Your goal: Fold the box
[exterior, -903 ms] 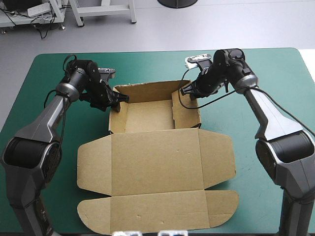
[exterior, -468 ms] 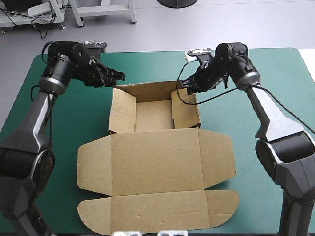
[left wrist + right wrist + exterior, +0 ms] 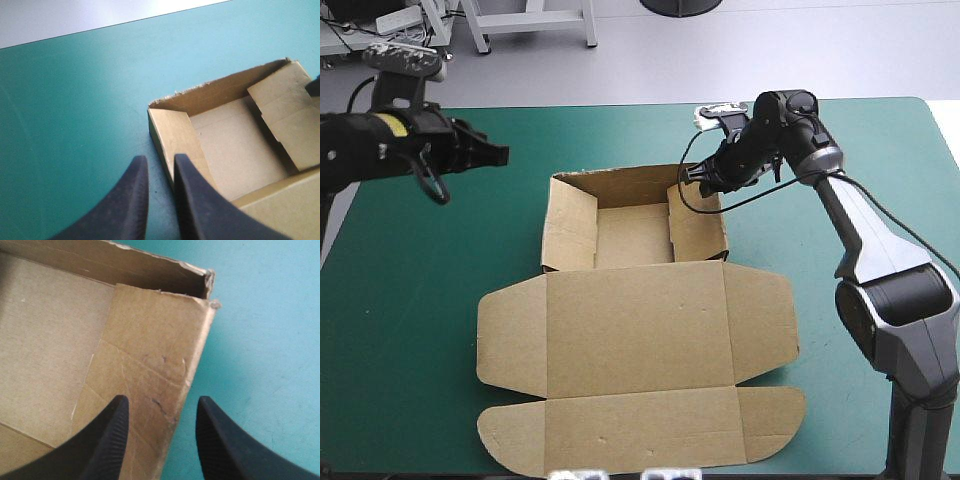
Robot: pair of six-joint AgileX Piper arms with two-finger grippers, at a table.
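We find the brown box (image 3: 635,320) at the middle of the table, on the teal-green cover (image 3: 420,300). Its far part stands as an open tray (image 3: 632,235) with all four walls raised, and an inner flap is folded down against each side wall. The lid (image 3: 635,335) lies flat on the near side of the tray, joined to the tray's near wall. Its rounded side flaps are spread out, and a long front flap reaches toward the table's near edge.

The right gripper (image 3: 692,182) is at the tray's far right corner. In its wrist view its black fingers (image 3: 107,440) stand clearly apart: one is above the tucked inner flap and the other above the cover outside, with the right wall's top edge running between them. We cannot tell whether either finger touches the board.

The left gripper (image 3: 498,156) hangs well apart from the box, over the far left of the table, pointing toward the tray. Its fingers (image 3: 195,200) are drawn almost together, with only a slim gap between them and nothing in it. Ahead of them lies the tray's far left corner.
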